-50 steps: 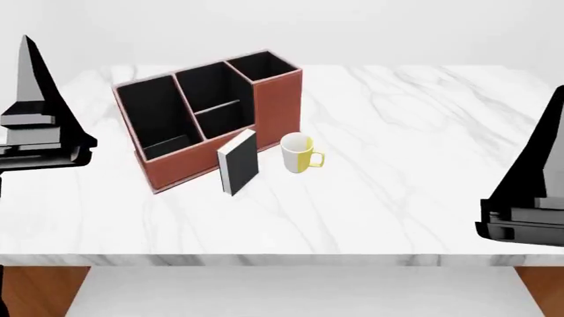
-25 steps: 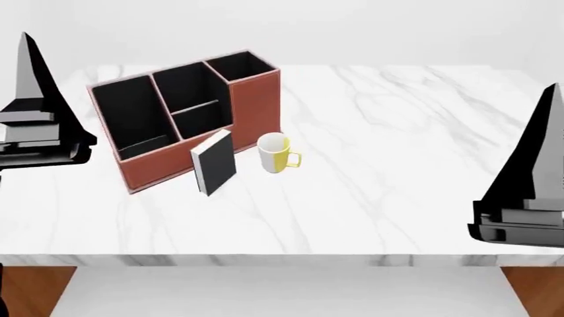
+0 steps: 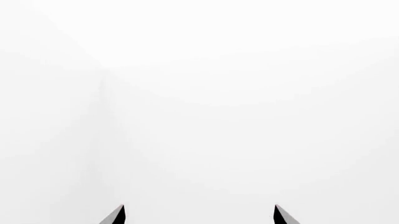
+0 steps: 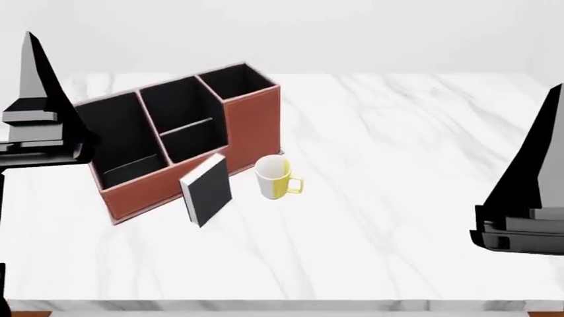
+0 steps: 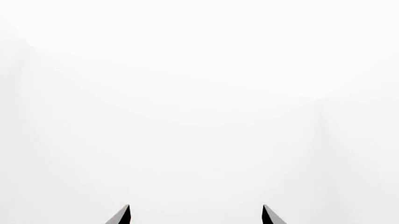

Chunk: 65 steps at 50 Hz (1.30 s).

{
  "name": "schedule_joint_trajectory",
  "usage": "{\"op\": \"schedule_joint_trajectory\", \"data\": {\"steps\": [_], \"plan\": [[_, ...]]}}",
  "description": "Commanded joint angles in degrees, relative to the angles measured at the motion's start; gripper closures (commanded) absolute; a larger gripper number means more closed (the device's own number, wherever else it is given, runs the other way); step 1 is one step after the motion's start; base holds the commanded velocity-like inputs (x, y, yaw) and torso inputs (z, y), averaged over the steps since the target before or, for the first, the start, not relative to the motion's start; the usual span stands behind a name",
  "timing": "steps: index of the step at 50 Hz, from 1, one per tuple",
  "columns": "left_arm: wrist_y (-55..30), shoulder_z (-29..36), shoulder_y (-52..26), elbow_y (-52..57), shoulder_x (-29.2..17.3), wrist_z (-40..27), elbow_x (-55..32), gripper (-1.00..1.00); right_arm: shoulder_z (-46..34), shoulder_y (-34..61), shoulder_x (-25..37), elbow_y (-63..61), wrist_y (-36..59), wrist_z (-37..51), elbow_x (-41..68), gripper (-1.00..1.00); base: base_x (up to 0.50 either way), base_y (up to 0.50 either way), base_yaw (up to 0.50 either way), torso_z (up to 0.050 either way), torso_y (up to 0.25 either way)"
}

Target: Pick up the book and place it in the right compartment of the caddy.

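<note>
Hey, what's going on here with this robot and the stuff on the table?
Nothing is being handled yet. The book stands on the marble table, just in front of the red-brown caddy, with a white and yellow mug beside it. The caddy's tall right compartment is empty. The left gripper and right gripper are raised at the sides with jaws apart, holding nothing.

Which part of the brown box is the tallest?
The end section of the caddy nearest the mug. Its walls rise above the divided middle section and the lower wide end section.
</note>
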Motion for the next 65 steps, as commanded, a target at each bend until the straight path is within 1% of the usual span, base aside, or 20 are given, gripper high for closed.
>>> {"op": "schedule_joint_trajectory", "data": {"steps": [1, 43, 48, 65], "plan": [[0.45, 0.47, -0.11, -0.13, -0.52, -0.53, -0.34, -1.0, -4.04, 3.3, 0.5, 0.0, -0.64, 0.51, -0.83, -1.0, 0.5, 0.0, 0.0, 0.0, 0.0], [2.21, 1.64, -0.04, -0.52, -2.12, -1.98, -0.78, -1.0, -21.71, 20.3, 0.77, -0.02, -0.93, 1.23, -1.11, -1.0, 0.48, 0.0, 0.0, 0.0, 0.002], [2.28, 1.67, -0.08, -0.43, -2.34, -2.26, -1.12, -1.0, -23.28, 21.58, 1.04, 0.02, -2.33, 1.51, -1.69, -1.0, 0.14, 0.0, 0.0, 0.0, 0.004], [2.94, 2.23, 0.13, -0.39, -2.92, -2.73, -1.3, -1.0, -28.85, 26.83, 1.79, 0.03, -1.84, 2.26, -2.37, -1.0, 0.0, 0.0, 0.0, 0.0, 0.0]]}}
